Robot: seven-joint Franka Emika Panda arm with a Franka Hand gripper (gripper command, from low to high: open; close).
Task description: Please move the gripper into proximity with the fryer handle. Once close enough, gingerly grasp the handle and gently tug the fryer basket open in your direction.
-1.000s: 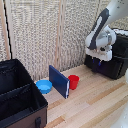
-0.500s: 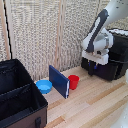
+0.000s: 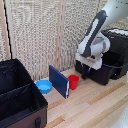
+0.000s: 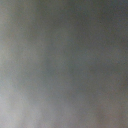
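The black fryer [image 3: 119,46] stands at the exterior view's right. Its fryer basket [image 3: 104,74] sticks out of the body toward the exterior view's left. The white gripper [image 3: 88,71] hangs from the bulky white arm and presses down at the basket's front end. Its dark fingers merge with the black drawer face, and the fryer handle is hidden between them. The basket follows the gripper, so the gripper is shut on the handle. The wrist view is only a grey blur.
A red cup [image 3: 74,81] stands just left of the basket front, beside a leaning blue board [image 3: 59,81] and a blue bowl [image 3: 44,86]. A large open black case [image 3: 17,100] fills the exterior view's lower left. Slatted panels form the back wall.
The gripper has moved down and toward the exterior view's left, and the basket has slid out of the fryer with it.
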